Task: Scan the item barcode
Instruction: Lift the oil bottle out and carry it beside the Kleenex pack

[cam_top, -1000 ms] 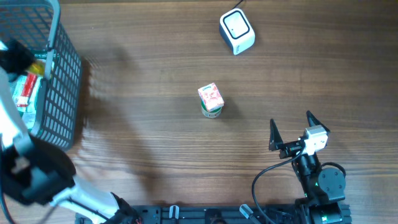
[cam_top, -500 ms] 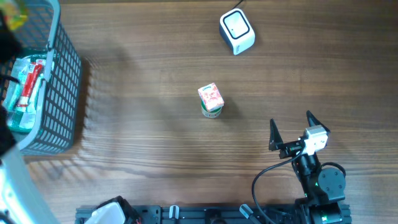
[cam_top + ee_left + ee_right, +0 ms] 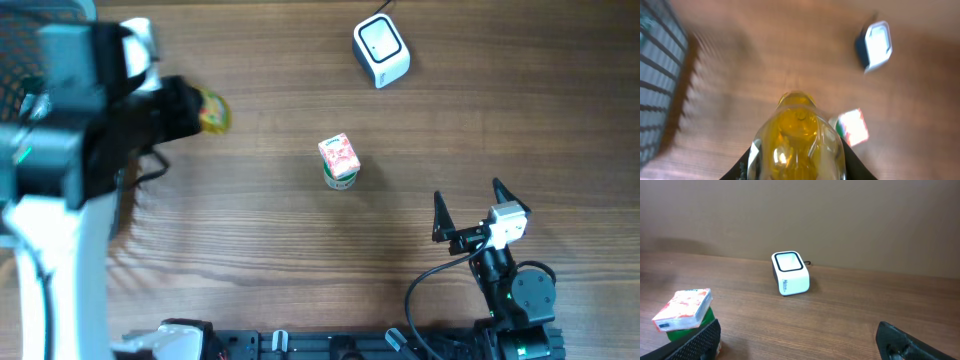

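Yellow liquid is showing through a clear bottle (image 3: 797, 145) that the left jaws are clamping from both sides, as the left wrist view makes plain. From overhead, the bottle (image 3: 212, 110) is sticking out of the dark end of the left arm (image 3: 90, 120) over the wooden desk (image 3: 250, 250), just right of the grey wire basket (image 3: 660, 85) and well left of the white scanner (image 3: 381, 51). The picture is blurred there, but the bottle is held well clear of the desk. Near the middle of the desk a pink-and-white carton (image 3: 339, 155) is lying on top of a green container (image 3: 342, 180). At the near right edge, the right arm (image 3: 510, 285) is resting with its jaws spread wide apart and gripping nothing, its fingers (image 3: 441, 218) pointing towards the scanner.
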`<state>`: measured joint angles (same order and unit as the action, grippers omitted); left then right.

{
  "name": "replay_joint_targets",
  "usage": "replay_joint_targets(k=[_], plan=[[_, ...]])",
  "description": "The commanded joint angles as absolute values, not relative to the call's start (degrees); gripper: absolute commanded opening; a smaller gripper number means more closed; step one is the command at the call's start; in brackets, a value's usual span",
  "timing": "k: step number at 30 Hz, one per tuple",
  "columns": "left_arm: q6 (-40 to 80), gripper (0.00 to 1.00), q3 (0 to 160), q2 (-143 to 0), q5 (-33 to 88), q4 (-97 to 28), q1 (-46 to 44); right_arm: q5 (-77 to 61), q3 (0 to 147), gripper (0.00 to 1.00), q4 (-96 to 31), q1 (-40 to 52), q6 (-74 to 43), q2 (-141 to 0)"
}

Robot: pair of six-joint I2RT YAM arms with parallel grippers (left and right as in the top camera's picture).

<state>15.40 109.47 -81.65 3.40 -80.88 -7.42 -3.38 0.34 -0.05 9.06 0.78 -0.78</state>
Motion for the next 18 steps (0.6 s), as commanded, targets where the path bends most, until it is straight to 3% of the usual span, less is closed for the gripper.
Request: replay_joint_targets(k=[1, 9, 18], plan=[[15.64, 0.25, 109.82, -88.75, 1.56, -83.0, -12.71, -2.87, 0.3, 1.0, 0.05, 8.75, 1.37, -0.27], [15.7, 0.25, 109.06, -99.07, -0.89, -82.63, -19.75, -2.87, 0.3, 1.0, 0.05, 8.75, 1.34, -0.27], [15.92, 0.25, 99.18, -100.57, -6.11, -71.0, -23.05, -2.87, 0.3, 0.99, 0.05, 8.75, 1.34, -0.27]])
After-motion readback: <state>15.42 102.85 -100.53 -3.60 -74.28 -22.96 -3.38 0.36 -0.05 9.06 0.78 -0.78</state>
